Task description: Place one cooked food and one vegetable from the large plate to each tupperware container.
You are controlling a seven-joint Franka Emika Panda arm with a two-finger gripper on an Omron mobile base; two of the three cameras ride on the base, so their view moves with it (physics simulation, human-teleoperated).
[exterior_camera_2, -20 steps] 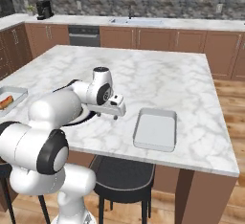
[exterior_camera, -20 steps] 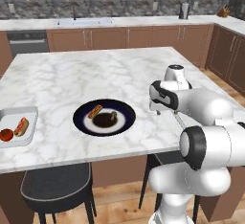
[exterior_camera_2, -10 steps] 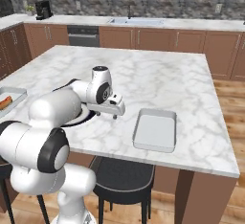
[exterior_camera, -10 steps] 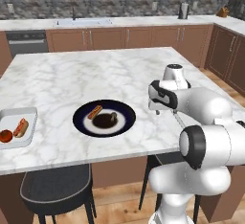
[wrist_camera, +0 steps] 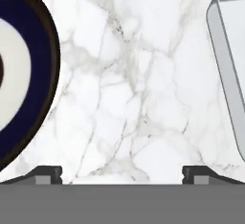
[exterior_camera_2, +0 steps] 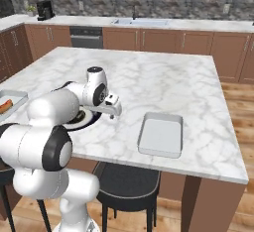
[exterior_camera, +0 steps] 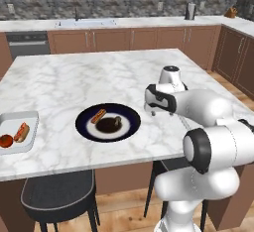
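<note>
Bright even light; soft shadows, slightly blurry

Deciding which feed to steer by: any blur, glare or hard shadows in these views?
Left base view: sharp, even light, soft shadow rings the large plate. Right base view: crisp, no glare on the empty tupperware container. Hand view: clear marble veins, plate rim and container edge cropped at the sides, gripper fingertips wide apart.

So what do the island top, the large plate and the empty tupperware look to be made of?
The island top looks like polished marble: white with grey veining. The large plate reads as glazed ceramic: smooth navy rim, white ring, dark centre. The empty tupperware looks like matte pale grey plastic, with rounded corners and a low rim, though the render leaves that open.
</note>
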